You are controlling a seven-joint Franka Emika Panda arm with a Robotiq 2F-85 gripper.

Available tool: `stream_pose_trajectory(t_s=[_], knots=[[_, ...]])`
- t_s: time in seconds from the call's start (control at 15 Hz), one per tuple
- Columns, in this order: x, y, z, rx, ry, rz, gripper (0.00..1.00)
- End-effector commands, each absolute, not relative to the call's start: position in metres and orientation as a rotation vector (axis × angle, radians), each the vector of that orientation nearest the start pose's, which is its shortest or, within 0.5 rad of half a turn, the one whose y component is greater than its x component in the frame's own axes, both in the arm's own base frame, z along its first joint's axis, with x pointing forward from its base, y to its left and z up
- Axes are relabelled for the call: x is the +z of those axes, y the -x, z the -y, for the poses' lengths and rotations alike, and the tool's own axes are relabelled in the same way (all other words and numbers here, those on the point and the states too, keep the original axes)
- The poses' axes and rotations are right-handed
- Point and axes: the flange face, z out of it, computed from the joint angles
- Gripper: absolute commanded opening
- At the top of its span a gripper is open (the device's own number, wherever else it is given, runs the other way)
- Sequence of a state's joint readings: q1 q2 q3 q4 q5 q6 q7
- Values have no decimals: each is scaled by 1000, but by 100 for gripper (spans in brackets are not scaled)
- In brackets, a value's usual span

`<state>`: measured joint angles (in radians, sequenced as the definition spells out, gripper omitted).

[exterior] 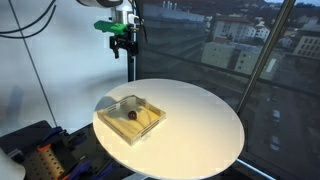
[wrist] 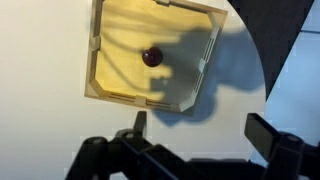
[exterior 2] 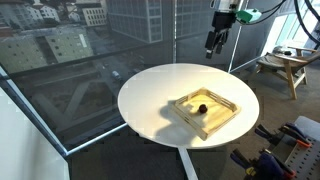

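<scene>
Windows back a round desk [exterior: 200,120]; high above its tray [exterior: 150,128] and ball [exterior: 131,115] the arm hangs, tool [exterior: 121,46] pointing down, jaws spread wide, holding nothing.

Pale wooden tray [wrist: 120,65], small dark glossy ball [wrist: 151,57], smooth matt white tabletop [wrist: 40,110], matt black claw [wrist: 197,120].

1 round white desk [exterior: 205,130]. 1 square wooden tray [exterior: 150,129] on desk. 1 small dark ball [exterior: 130,116] in tray. 1 claw [exterior: 121,42], 2 fingers, in both exterior views. 1 wooden armchair [exterior 2: 283,64] in an exterior view. Several window panes [exterior 2: 140,25], exact number unclear.
</scene>
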<state>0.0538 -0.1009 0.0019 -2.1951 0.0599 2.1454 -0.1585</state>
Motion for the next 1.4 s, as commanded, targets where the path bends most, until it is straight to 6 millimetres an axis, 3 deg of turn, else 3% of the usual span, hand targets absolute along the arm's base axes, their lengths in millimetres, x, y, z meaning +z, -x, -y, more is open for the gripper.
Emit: stream_pose_trajectory(t_s=[0.0, 0.53, 1.33], knots=[[426, -533, -36, -98, 3049, 362, 100], [390, -547, -45, -86, 3043, 507, 100], [341, -560, -49, -97, 3047, 538, 100]])
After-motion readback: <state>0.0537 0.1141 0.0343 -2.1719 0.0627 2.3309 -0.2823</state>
